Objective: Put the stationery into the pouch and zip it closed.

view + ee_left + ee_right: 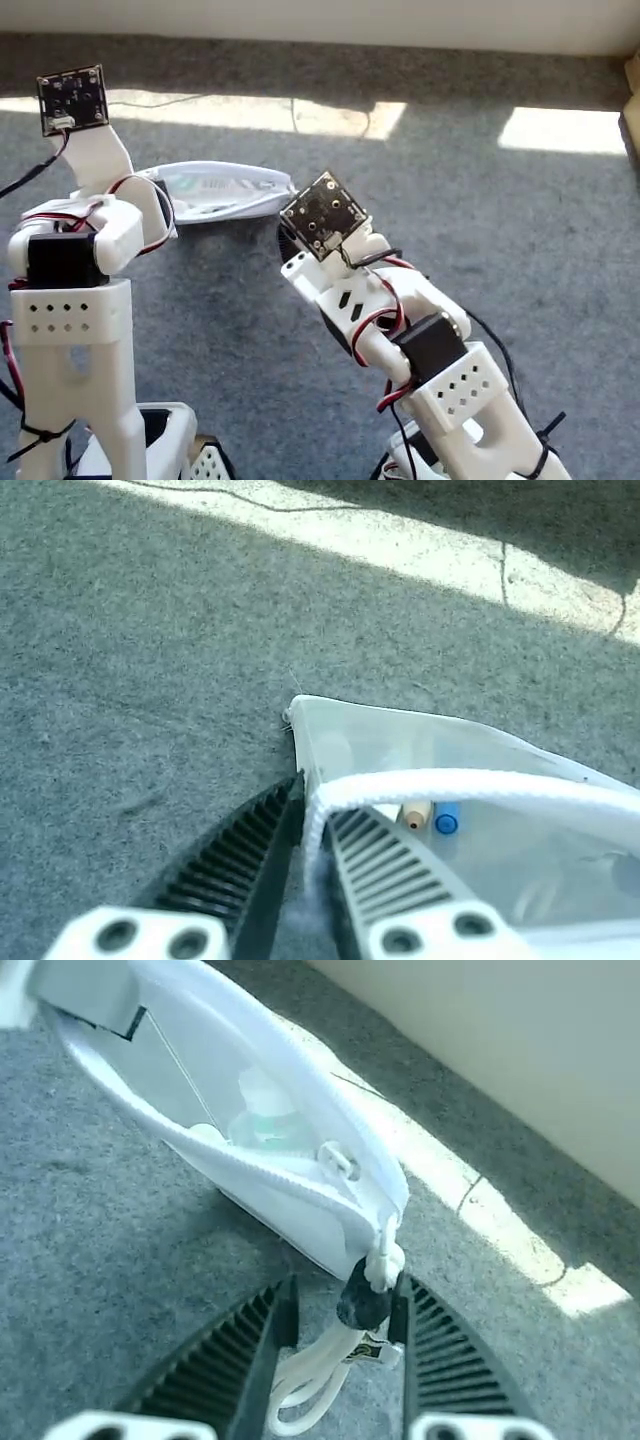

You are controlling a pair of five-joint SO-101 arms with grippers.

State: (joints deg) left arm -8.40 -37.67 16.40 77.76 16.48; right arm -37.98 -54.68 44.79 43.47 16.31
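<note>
left gripper pinched on pouch rim | right gripper part open around zip pull | stationery inside

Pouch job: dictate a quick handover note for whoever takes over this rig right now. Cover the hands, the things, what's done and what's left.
Left hand: shut on the rim of the pouch at one end.
Right hand: open at the other end, with the zip pull in its gap, not visibly clamped.
Things: the pouch is held above the grey carpet with its mouth open. Stationery shows inside.
Done: the stationery appears to be in.
Left: clamp the pull and draw the zip closed.
</note>
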